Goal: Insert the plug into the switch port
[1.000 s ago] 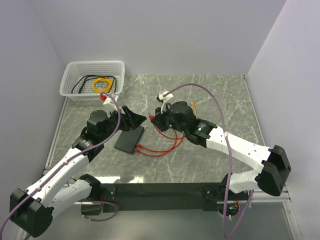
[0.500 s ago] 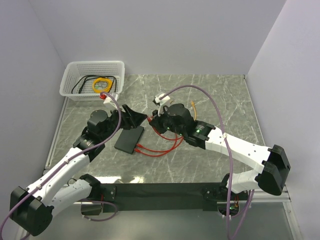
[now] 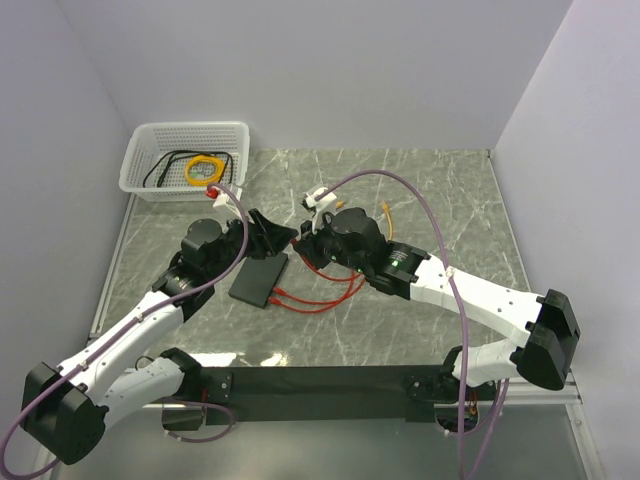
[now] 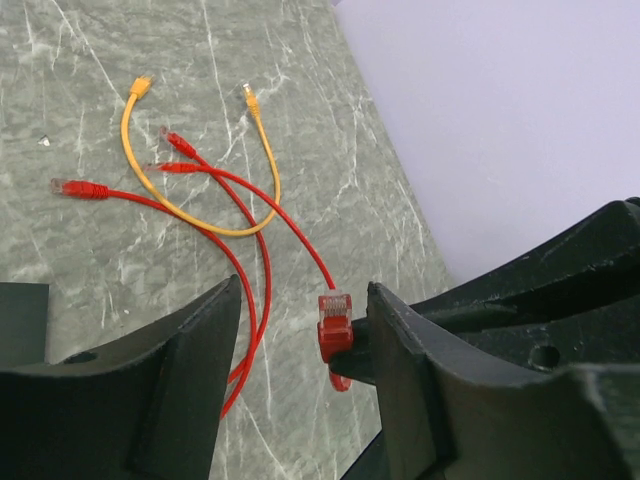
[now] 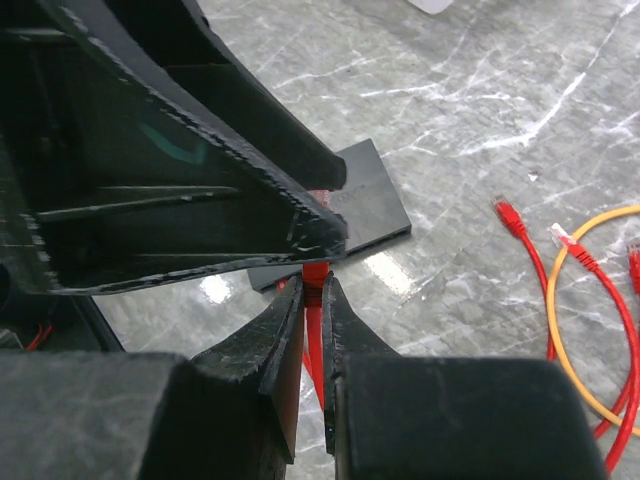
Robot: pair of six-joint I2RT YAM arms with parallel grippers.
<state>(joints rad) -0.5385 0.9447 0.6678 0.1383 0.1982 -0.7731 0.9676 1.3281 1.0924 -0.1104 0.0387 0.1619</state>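
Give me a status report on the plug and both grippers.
Right gripper shut on plug. Left gripper open, straddling it. Plug not in switch. Orange cord lies aside.

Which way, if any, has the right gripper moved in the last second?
Yes. Seen from above, the right gripper, shut on the plug, shifted slightly left, judged against the black box, which stayed in place.

Our arms [image 3: 480, 295] are white with black joints and purple cables [image 3: 420, 195]. Our left pincer [image 4: 305, 290] and right pincer [image 5: 312, 290] are black.
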